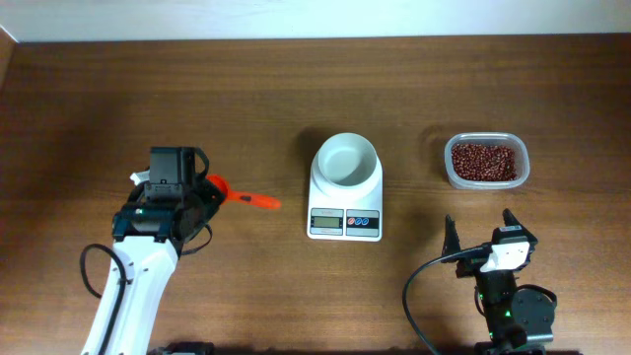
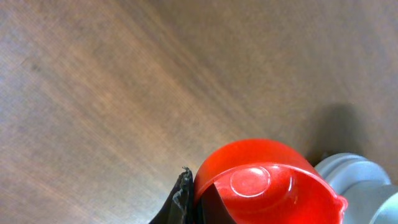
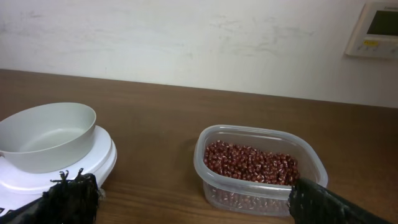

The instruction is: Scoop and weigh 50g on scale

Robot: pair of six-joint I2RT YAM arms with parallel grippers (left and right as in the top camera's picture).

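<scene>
Desk (image 1: 118, 89): brown wood, carrying everything you see here.
Scale (image 1: 345, 223): white, out beyond the scoop's (image 1: 258, 200) handle tip from your left jaws (image 1: 204, 200). It is ahead and to the left of your right jaws (image 1: 479, 225), with its display on the near edge.
Tub (image 1: 449, 177): clear plastic, straight ahead of your right jaws and well apart from them.
Bowl (image 1: 346, 158): white and round, sitting atop the scale.
Left jaws: closed tight on the cup end of the scoop.
Right jaws: spread wide, holding nothing.
Scoop: orange-red, its cup at your left jaws. The handle points away toward the scale, with its tip short of it.
Beans (image 1: 483, 161): dark red-brown, a loose pile inside the tub ahead of your right jaws.
</scene>
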